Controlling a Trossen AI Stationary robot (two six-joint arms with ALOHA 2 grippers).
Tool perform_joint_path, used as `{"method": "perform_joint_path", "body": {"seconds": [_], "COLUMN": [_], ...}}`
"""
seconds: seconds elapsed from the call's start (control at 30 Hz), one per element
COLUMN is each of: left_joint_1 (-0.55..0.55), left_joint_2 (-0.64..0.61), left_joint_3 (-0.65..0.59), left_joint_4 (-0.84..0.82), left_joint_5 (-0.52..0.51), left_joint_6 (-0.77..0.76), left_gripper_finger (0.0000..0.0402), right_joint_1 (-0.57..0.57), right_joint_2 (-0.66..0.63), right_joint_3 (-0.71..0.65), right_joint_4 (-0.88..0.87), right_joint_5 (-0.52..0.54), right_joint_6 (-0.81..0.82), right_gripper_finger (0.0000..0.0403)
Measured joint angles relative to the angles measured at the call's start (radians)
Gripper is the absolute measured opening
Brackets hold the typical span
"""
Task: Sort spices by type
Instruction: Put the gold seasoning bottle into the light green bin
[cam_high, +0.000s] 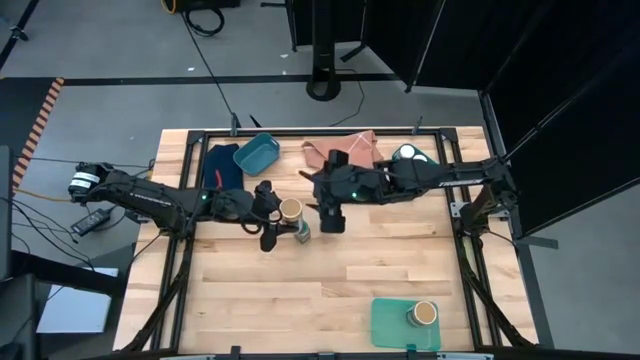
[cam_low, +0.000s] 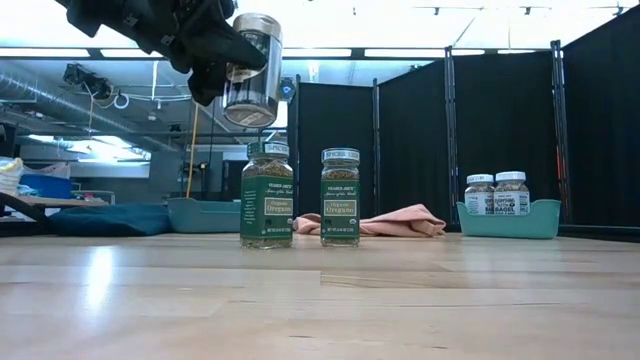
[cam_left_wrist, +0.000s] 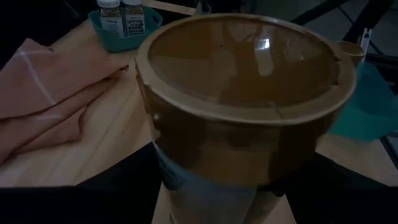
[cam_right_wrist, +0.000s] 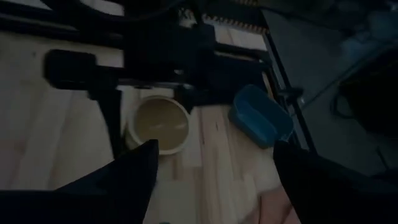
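Left gripper (cam_high: 275, 212) fingers closed on tan-lidded jar (cam_low: 250, 70), held upright, lifted clear above tabletop (cam_high: 300, 290). Two green-labelled jars (cam_low: 267, 195) stand below near centre. Right gripper (cam_high: 330, 218) fingers spread, empty, just beside them, nearer. Matching tan jar (cam_high: 424, 314) sits on green tray (cam_high: 390, 325), well apart toward front right.

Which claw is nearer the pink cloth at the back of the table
Right. The right claw hangs just in front of the pink cloth; the left claw, holding a tan-topped jar, is farther off to the side.
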Motion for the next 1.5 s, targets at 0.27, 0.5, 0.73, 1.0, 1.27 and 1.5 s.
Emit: {"method": "perform_joint_path", "body": {"seconds": [0.27, 0.5, 0.73, 1.0, 1.27, 1.5], "left_joint_1": [0.057, 0.090, 0.092, 0.096, 0.096, 0.096], "left_joint_2": [0.000, 0.080, 0.252, 0.311, 0.310, 0.310], "left_joint_3": [0.000, 0.038, 0.204, 0.293, 0.306, 0.306], "left_joint_4": [0.037, 0.082, 0.013, 0.008, 0.005, 0.008], "left_joint_5": [0.032, 0.126, 0.193, 0.192, 0.164, 0.140], "left_joint_6": [-0.018, -0.018, 0.059, 0.133, 0.145, 0.144], "left_gripper_finger": [0.0273, 0.0273, 0.0279, 0.0285, 0.0286, 0.0286], "right_joint_1": [-0.015, -0.026, -0.041, -0.027, -0.025, -0.006], "right_joint_2": [0.002, -0.001, -0.001, -0.001, 0.006, 0.024], "right_joint_3": [0.020, 0.116, 0.147, 0.147, 0.147, 0.146], "right_joint_4": [-0.007, -0.156, -0.282, -0.362, -0.359, -0.353], "right_joint_5": [-0.030, -0.049, -0.196, -0.263, -0.207, -0.094], "right_joint_6": [0.010, 0.041, 0.144, 0.205, 0.208, 0.086], "right_gripper_finger": [0.0327, 0.0327, 0.0323, 0.0322, 0.0338, 0.0345]}}
